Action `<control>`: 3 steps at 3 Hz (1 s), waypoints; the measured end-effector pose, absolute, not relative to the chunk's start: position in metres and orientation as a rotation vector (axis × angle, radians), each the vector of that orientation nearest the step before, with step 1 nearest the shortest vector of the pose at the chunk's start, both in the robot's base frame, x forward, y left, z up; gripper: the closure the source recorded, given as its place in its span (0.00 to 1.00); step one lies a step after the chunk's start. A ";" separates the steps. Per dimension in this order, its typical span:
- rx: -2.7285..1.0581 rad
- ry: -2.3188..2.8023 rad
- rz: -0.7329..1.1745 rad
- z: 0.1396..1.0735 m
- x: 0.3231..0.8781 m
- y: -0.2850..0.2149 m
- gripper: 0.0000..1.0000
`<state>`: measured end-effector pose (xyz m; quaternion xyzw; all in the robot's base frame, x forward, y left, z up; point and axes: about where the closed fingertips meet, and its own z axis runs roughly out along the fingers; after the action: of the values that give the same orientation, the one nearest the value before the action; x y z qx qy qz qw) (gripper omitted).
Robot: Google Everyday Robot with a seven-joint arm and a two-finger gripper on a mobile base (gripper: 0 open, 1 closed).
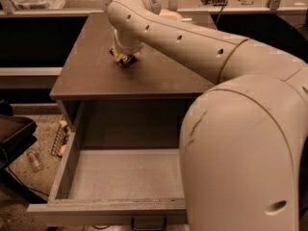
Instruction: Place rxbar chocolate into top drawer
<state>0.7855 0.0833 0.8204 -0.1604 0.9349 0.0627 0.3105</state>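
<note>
1. Chocolate bar (126, 60): it shows only as a small dark patch on the back-left part of the cabinet top (91, 76). The patch sits right under the tip of the gripper (124, 57). The wrist covers most of it, so its long axis cannot be read.

2. Gripper: it points down at the cabinet top directly over the bar, touching it. It has just closed on the bar.

3. Arm: it reaches in from the right foreground, runs across the cabinet top and bends down at the wrist. The bar therefore lies at the far end of its reach, not beside it.

4. Drawer (120, 177): it stands open below the cabinet top and juts toward the camera. Its grey floor is in view, and a dark handle (148, 223) sits on the front panel at the near edge. The arm's big near link hides the drawer's right part.

5. Deciding relation: the bar lies behind and above the drawer opening, with the front edge of the cabinet top between them. Side to side, it lines up roughly with the left-middle of the drawer floor.

6. Judgement: once the bar is secure, the move is probably a lift, a pull straight toward the camera past that front edge, then a descent into the drawer. Little sideways shift seems needed.
</note>
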 end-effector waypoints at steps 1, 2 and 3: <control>-0.423 2.469 0.166 0.821 0.785 0.083 1.00; -0.399 2.448 0.137 0.832 0.788 0.071 1.00; -0.319 2.405 0.063 0.858 0.785 0.035 1.00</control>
<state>0.7854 0.0346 0.8584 -0.1231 0.9284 0.0243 0.3498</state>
